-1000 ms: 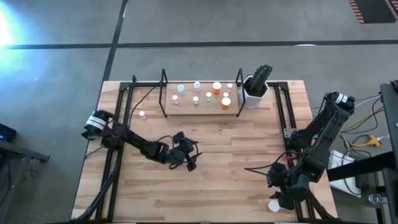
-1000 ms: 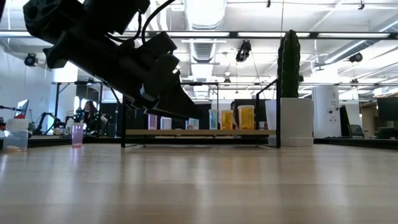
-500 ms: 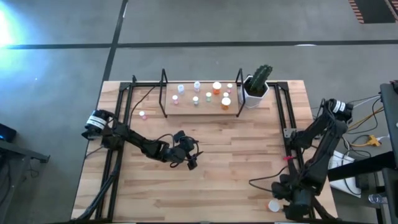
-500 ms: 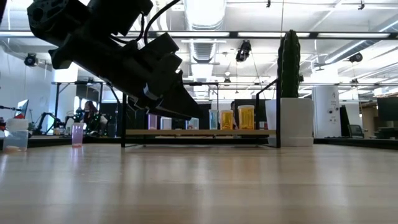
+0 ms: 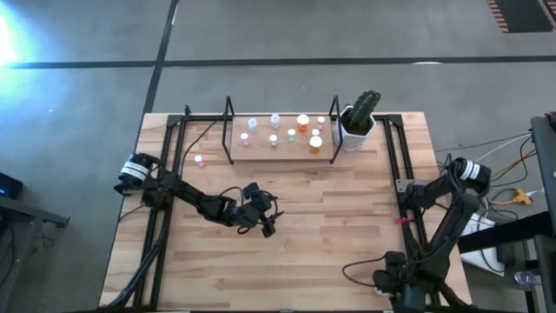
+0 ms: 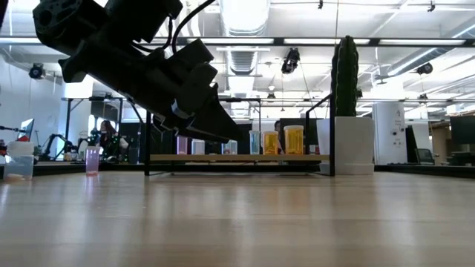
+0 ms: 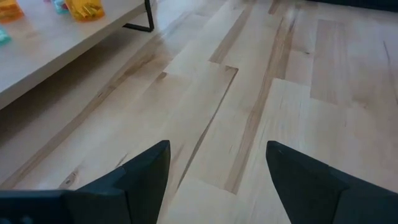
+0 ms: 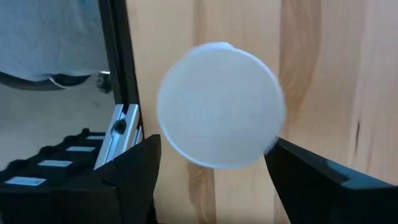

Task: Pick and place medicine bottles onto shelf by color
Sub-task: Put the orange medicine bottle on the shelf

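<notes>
A medicine bottle shows only its round white cap [image 8: 219,102]; it stands on the table at the near right corner, beside the black rail. My right gripper [image 8: 214,144] [image 5: 388,285] hangs over it, pointing steeply down, open, one finger on either side of the cap and clear of it. In the high view the gripper hides this bottle. The shelf [image 5: 282,149] at the far middle carries several bottles, among them an orange one [image 5: 303,123]. A pink bottle [image 5: 199,160] stands on the table left of the shelf. My left gripper [image 5: 268,226] [image 7: 217,149] is open above bare wood at the table's middle.
A white pot with a cactus [image 5: 358,122] stands just right of the shelf. Black rails run along the table's left side [image 5: 169,174] and right side [image 8: 118,74], the right one close beside the capped bottle. Bare wood [image 5: 330,209] lies between the two arms.
My right gripper has gone toward the table's near edge and down, tipping to point more steeply downward. It now stands over the bottle at the near right corner and hides it in the high view. The left arm has kept still.
</notes>
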Robot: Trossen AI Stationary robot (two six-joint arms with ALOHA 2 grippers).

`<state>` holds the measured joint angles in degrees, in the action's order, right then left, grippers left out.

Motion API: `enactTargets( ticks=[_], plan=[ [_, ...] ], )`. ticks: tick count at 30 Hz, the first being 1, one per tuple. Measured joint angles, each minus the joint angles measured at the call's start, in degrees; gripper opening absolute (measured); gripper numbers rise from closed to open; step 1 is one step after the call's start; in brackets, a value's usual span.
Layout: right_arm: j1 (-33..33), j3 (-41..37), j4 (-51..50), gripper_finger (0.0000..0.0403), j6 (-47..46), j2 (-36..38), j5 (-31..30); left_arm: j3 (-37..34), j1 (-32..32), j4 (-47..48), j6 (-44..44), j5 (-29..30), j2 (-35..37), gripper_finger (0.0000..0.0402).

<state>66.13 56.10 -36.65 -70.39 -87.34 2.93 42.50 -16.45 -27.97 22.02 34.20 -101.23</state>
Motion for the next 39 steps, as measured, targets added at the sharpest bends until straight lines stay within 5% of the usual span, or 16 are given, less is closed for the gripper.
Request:
enactTargets(
  ticks=[15,34,39],
  plan=[
    [0.0,14.6,-12.9,0.0238,13.7,-10.7,-12.0,0.0,0.0,0.0,-0.3,0.0,0.0,0.0249],
    [-0.2,16.8,-14.1,0.0193,14.9,-10.8,-12.0,-0.1,0.0,0.8,-0.3,0.0,0.0,0.0249],
    [-1.0,16.8,-14.1,0.0202,14.7,-10.6,-12.0,-0.6,-0.6,7.1,0.3,0.2,2.6,0.0249]
  ],
)
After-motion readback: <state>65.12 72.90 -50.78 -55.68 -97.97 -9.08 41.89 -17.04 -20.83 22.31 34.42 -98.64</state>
